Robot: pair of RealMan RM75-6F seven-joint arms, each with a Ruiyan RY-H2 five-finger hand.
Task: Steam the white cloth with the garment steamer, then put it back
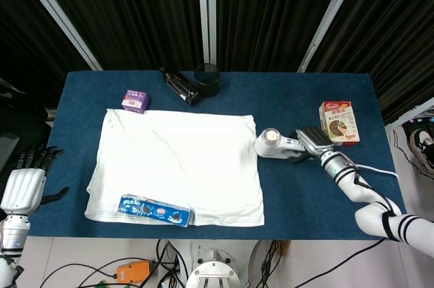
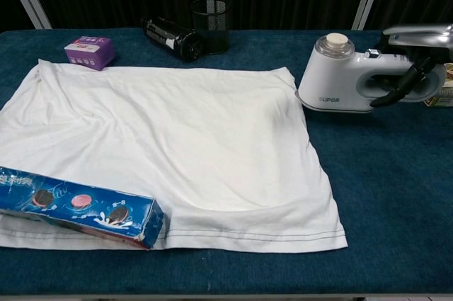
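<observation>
Your right hand (image 1: 313, 143) grips the SUPOR-marked garment steamer (image 2: 354, 82); a cookie box (image 2: 78, 205) lies on the white cloth (image 2: 163, 138) at seven o'clock; your left hand (image 1: 24, 183) hangs with fingers apart.

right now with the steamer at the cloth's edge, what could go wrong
The cookie box lies on the white cloth's near edge, so a sweep by the garment steamer could knock it or miss the fabric beneath. The right hand grips only the handle; the steamer might tilt.
</observation>
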